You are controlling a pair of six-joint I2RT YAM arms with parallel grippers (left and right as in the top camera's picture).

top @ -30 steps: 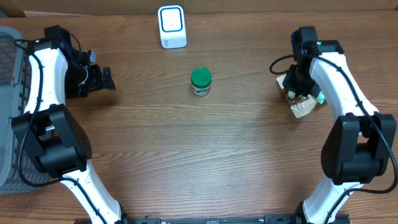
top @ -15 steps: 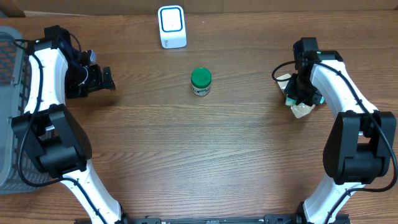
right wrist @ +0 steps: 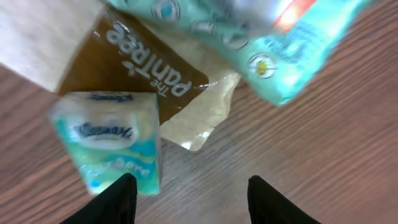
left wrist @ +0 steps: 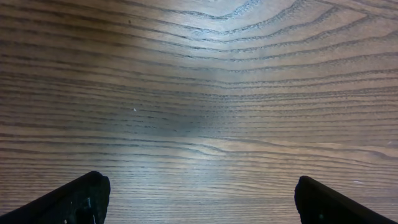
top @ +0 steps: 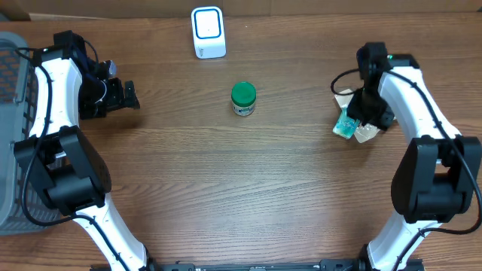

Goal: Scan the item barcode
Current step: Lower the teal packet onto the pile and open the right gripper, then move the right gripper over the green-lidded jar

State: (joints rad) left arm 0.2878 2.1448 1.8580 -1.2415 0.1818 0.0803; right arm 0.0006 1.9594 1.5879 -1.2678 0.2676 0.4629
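Note:
A small teal Kleenex tissue pack [top: 346,124] [right wrist: 112,140] lies on the wood at the left edge of a pile of items. The pile holds a brown "The Pantree" packet [right wrist: 134,68], a pale clear packet [top: 367,135] [right wrist: 199,121] and a second, blurred teal pack [right wrist: 273,56]. My right gripper [top: 367,113] [right wrist: 193,186] hovers over this pile, open, with bare wood between its fingers and the tissue pack just beside one finger. A white barcode scanner [top: 208,31] stands at the back centre. My left gripper [top: 128,95] [left wrist: 200,193] is open over bare wood at the far left.
A green-lidded jar [top: 243,98] stands in the middle of the table, in front of the scanner. A grey mesh basket [top: 11,113] sits at the left edge. A cardboard edge runs along the back.
My right gripper went from shut to open and shifted slightly. The teal tissue pack came out from under it and now lies left of the pile. The left arm is still.

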